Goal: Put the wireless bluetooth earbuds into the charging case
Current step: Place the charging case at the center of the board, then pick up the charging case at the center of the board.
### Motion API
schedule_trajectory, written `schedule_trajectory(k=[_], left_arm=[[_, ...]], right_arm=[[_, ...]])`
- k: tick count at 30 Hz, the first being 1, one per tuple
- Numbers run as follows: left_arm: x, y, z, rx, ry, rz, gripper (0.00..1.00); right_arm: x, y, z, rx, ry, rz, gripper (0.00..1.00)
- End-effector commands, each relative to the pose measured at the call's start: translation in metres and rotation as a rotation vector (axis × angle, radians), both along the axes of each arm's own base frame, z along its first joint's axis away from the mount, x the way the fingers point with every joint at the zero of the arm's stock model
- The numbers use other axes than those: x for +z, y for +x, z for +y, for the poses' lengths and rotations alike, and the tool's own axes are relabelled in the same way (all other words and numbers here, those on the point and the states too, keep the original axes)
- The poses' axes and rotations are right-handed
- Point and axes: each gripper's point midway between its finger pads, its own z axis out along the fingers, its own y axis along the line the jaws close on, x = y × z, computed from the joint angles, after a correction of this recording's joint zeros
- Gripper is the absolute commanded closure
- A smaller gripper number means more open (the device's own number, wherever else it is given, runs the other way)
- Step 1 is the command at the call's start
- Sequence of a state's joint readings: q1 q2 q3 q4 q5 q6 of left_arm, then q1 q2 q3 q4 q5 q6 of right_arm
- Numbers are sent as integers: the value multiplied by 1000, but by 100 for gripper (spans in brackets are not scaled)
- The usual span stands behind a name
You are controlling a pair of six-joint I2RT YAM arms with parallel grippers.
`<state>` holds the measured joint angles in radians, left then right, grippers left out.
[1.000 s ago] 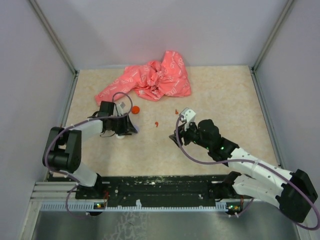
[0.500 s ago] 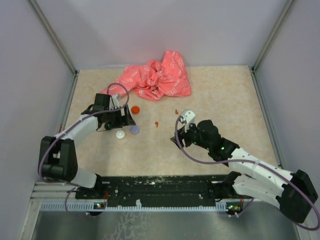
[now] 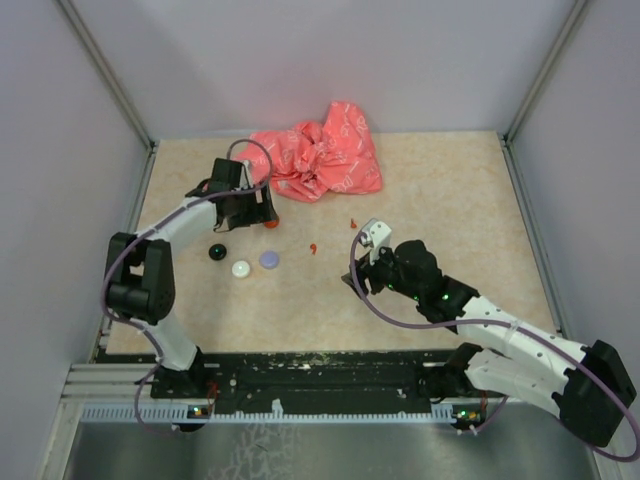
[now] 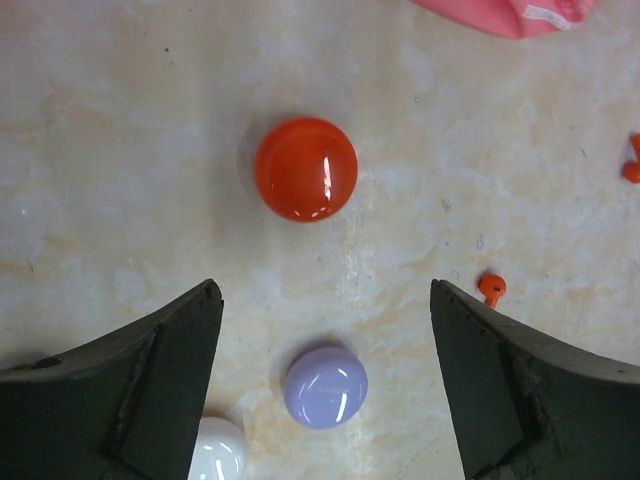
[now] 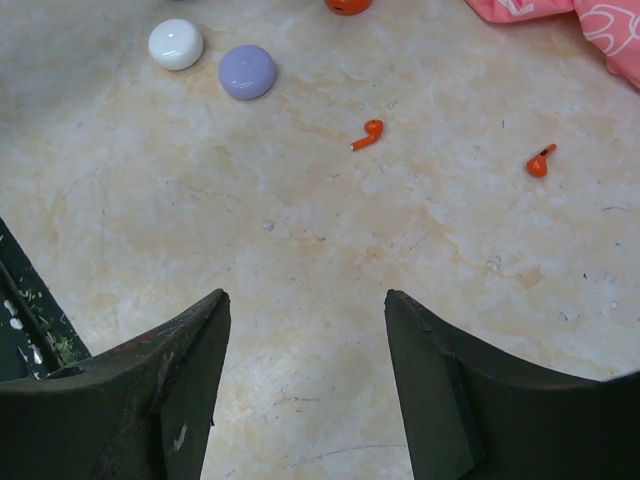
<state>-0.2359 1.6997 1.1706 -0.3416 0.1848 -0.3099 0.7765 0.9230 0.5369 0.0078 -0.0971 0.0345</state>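
Step in hand: approach to the charging case [image 4: 306,168]; no earbud is picked up yet, as judged from the layout.
Left fingers [image 4: 160,380]: spread wide, holding nothing, hovering above the counter [image 4: 120,120] with the case just beyond their tips.
Right fingers [image 5: 150,380]: parted, empty, held over bare counter and well apart from the case.
Charging case: on the counter near the pink cloth [image 3: 320,155]. It shows a smooth domed top and no open cavity can be seen.
Earbuds: both loose on the counter. One earbud [image 5: 371,133] lies between the two arms; the other earbud [image 5: 541,161] lies further toward the cloth.
Other items: a lavender disc [image 4: 325,386], a white disc [image 5: 176,43] and a black disc [image 3: 217,252] sit close together, near the case.
Next move calls for: advancing the left fingers to straddle the red case only, not the lavender disc, then closing to steady it; the case probably needs opening before an earbud can go in.
Risk: earbuds are tiny, so a slightly off pinch could flick one away.
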Motion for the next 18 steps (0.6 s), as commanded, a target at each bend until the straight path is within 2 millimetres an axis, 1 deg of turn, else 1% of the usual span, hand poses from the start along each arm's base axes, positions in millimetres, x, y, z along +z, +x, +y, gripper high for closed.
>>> schedule_trajectory(k=[1,5,7,11,16,18], left_arm=[[-11,22,7,100,153,8,13],[-20,35,5,149,245,-4,16],[-23,42,8,195,295,-24,21],[-34,44,1,206,288,-2,23],[-47,40,-6,216,299,-6,25],[-51,41,-4,237,318,-16,29]], right_arm=[[21,8,2,-18,34,-57,36],[16,9,1,-25,18,-46,36],[14,9,1,-25,14,-42,36],[10,8,0,-24,7,-36,36],[7,8,1,-20,6,-33,35],[6,7,2,-16,6,-31,35]])
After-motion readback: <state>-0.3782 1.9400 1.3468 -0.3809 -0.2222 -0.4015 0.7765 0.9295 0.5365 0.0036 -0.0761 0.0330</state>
